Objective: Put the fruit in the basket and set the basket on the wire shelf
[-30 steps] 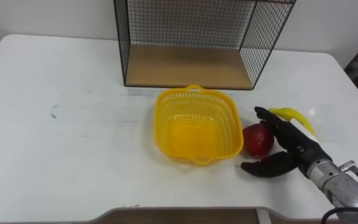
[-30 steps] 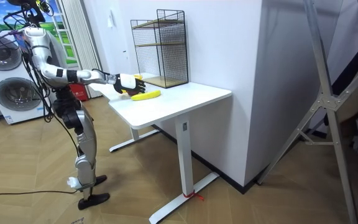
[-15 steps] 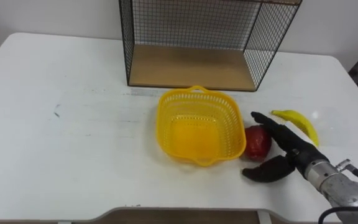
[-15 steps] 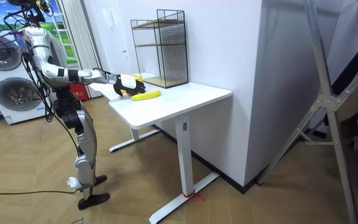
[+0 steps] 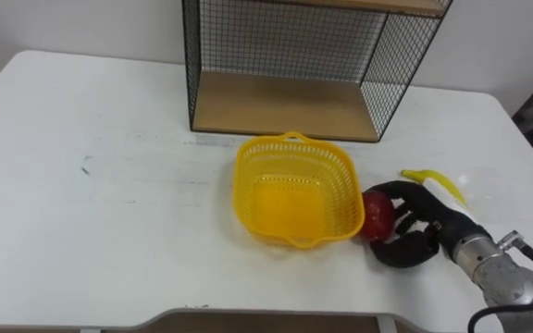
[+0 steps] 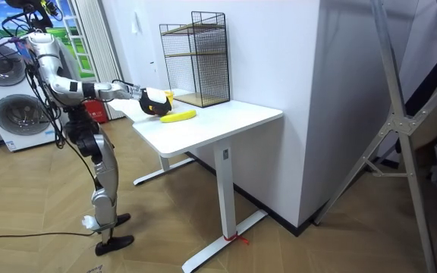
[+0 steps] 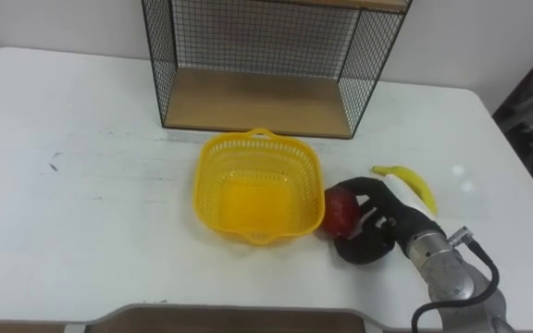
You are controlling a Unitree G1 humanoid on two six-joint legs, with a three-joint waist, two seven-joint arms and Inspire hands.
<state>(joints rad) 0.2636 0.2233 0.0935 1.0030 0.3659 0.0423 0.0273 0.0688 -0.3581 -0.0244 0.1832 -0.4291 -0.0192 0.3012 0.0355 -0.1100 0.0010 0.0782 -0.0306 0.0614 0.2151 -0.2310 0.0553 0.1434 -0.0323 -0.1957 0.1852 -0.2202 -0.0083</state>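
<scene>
A yellow plastic basket (image 5: 294, 188) (image 7: 257, 187) stands empty on the white table, in front of the black wire shelf (image 5: 302, 63) (image 7: 271, 60). Just right of the basket lies a red apple (image 5: 378, 213) (image 7: 340, 211). My right hand (image 5: 415, 228) (image 7: 378, 225) has its black fingers and thumb curled round the apple from the right. A yellow banana (image 5: 436, 182) (image 7: 405, 183) lies on the table behind that hand. In the room view my right hand (image 6: 152, 100) reaches over the table near the banana (image 6: 178, 116).
The wire shelf has a wooden bottom board (image 5: 285, 104) and an upper board. The white table (image 5: 109, 203) stretches wide to the left of the basket; its front edge (image 5: 276, 313) runs close below. Washing machines (image 6: 14, 98) stand behind me.
My right hand's fingers, spread beside the apple before, have curled round it. The view has shifted slightly.
</scene>
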